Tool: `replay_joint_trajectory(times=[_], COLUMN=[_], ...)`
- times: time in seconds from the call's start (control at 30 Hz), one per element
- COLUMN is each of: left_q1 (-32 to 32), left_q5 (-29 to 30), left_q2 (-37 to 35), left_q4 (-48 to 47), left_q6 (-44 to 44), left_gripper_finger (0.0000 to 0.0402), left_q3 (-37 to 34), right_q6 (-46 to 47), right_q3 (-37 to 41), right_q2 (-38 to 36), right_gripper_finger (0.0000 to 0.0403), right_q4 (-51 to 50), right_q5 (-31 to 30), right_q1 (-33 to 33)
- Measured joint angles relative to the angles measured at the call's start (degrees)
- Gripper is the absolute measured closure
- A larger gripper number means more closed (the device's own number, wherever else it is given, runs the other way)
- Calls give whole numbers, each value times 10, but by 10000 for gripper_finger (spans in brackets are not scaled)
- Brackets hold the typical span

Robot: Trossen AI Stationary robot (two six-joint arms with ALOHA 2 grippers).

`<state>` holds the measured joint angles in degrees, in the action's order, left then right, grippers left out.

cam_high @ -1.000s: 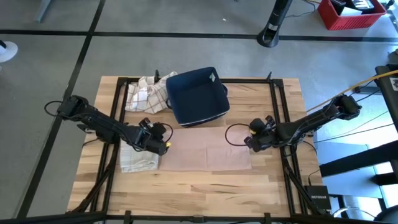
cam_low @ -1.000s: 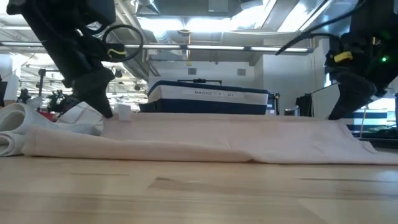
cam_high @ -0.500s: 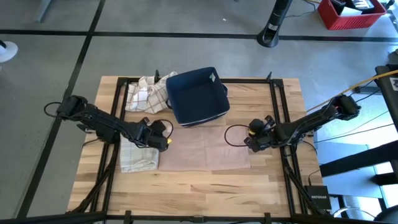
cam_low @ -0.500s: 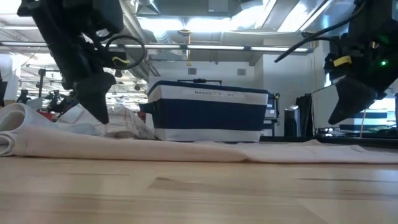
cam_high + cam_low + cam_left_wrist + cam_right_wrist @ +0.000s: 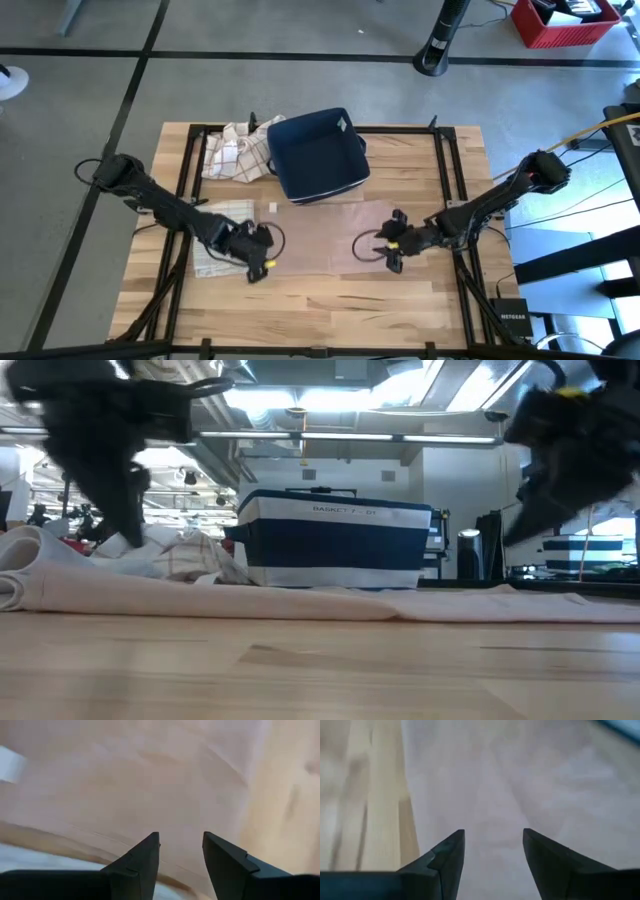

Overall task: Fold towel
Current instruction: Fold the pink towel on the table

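Your pink towel (image 5: pixel 320 237) lies flat at the center of the wooden table (image 5: pixel 440 300), just toward six o'clock from the navy basket (image 5: pixel 317 154). Your left gripper (image 5: pixel 258 270) hovers over the towel's seven o'clock corner, fingers apart and empty. Your right gripper (image 5: pixel 391 258) hovers over its five o'clock corner, fingers also apart, holding nothing. A crumpled checked cloth (image 5: pixel 236 150) sits at eleven o'clock.

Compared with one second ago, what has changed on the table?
Both grippers let go of the pink towel, which now lies flat. The left gripper and right gripper moved toward its near edge, open. The basket and checked cloth stayed put.
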<state>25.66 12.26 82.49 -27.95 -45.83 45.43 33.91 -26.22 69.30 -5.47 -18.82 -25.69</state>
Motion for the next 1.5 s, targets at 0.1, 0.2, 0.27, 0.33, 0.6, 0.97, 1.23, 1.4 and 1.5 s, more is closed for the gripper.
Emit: replay_joint_trajectory(times=[0.1,0.2,0.27,0.33,0.6,0.97,1.23,1.4,1.5], left_q1=[28,44,49,53,82,84,25,-17,-31], left_q5=[-12,-12,-17,-37,-72,-102,-38,-36,-39], left_q2=[24,50,67,81,101,77,46,52,52], left_q4=[23,22,8,1,36,69,40,41,32], left_q6=[-2,-5,-26,-50,-111,-51,91,153,189], left_gripper_finger=[262,262,262,262,263,263,261,227,199], left_q3=[0,0,0,0,2,42,66,51,41], right_q6=[-1,-2,0,1,62,104,34,46,54], right_q3=[1,1,0,-2,-2,-44,-122,-128,-128], right_q2=[45,92,118,131,131,135,134,134,135], right_gripper_finger=[199,199,199,199,199,199,193,161,141], right_q4=[-1,-3,-5,-4,2,22,-65,-95,-113], right_q5=[4,19,22,25,35,87,-5,-49,-55], right_q1=[-23,-43,-56,-68,-126,-179,-178,-178,-178])
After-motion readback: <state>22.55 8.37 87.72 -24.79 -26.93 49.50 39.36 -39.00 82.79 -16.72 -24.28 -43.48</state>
